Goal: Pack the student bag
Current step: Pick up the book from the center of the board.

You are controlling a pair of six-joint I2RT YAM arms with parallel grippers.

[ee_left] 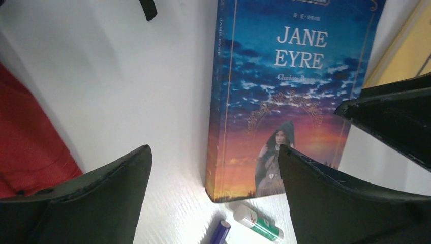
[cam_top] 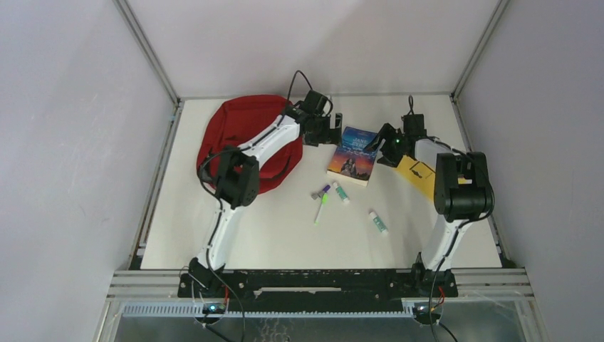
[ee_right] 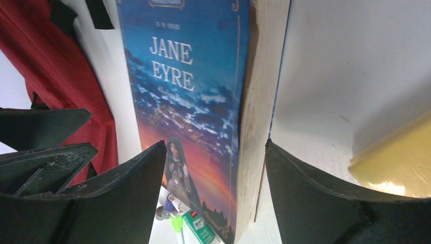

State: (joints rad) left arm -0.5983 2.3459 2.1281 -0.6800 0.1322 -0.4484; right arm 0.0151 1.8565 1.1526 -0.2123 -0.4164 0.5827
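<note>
The left gripper (ee_left: 214, 152) is wide open and holds nothing. Its two black fingers stand far apart. It hangs over one side of a book (cam_top: 354, 155) that lies flat on the white table (cam_top: 271, 239). The book has a blue and orange cover with the words JANE EYRE. The spine side of the book shows between this gripper's fingers, with bare table next to it.

The right gripper (ee_right: 215, 147) is open wide too. It is at the other side of the book and faces the left gripper. The page side of the book sits between its fingers. One finger is over the cover and the other is out past the pages. I cannot tell if the fingers touch the book.

The student bag (cam_top: 238, 127) is red and soft. It lies on the table just behind the left gripper, on the side away from the book. The left arm (cam_top: 267, 142) reaches across it. The bag is well apart from the right gripper, with the book in between. The book lies outside the bag.

A yellow packet (cam_top: 415, 173) lies flat near the right gripper, on its outer side. Part of it is under the right arm (cam_top: 463, 187).

A purple marker (cam_top: 323, 192), a green pen (cam_top: 320, 209) and a white tube (cam_top: 342, 192) lie just past the near corner of the book, closer to the arm bases than both grippers. A second tube (cam_top: 378, 222) lies apart from them, closer still to the bases.
</note>
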